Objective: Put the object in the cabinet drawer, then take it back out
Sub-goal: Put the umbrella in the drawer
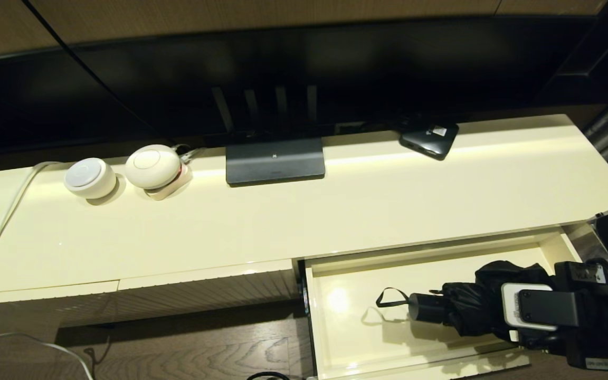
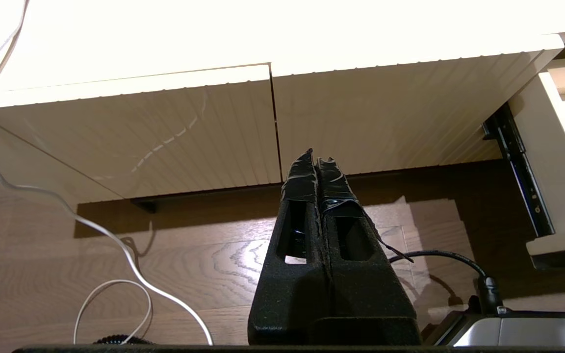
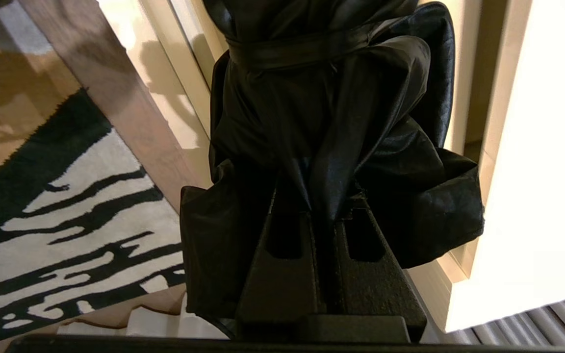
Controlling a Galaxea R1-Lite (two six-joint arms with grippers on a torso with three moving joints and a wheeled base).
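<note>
The cabinet drawer (image 1: 335, 338) stands pulled out below the cream cabinet top (image 1: 335, 206), at its right end. The black folding umbrella (image 1: 462, 306) is over the drawer's right half, handle and wrist loop (image 1: 388, 298) pointing toward the drawer's left side; whether it rests on the drawer floor cannot be told. The right gripper (image 3: 329, 206) is at the umbrella's baggy end, fingers pinched together on a fold of its fabric. The left gripper (image 2: 317, 162) hangs before the closed ribbed panel (image 2: 174, 132), left of the drawer, fingers pressed together, holding nothing.
</note>
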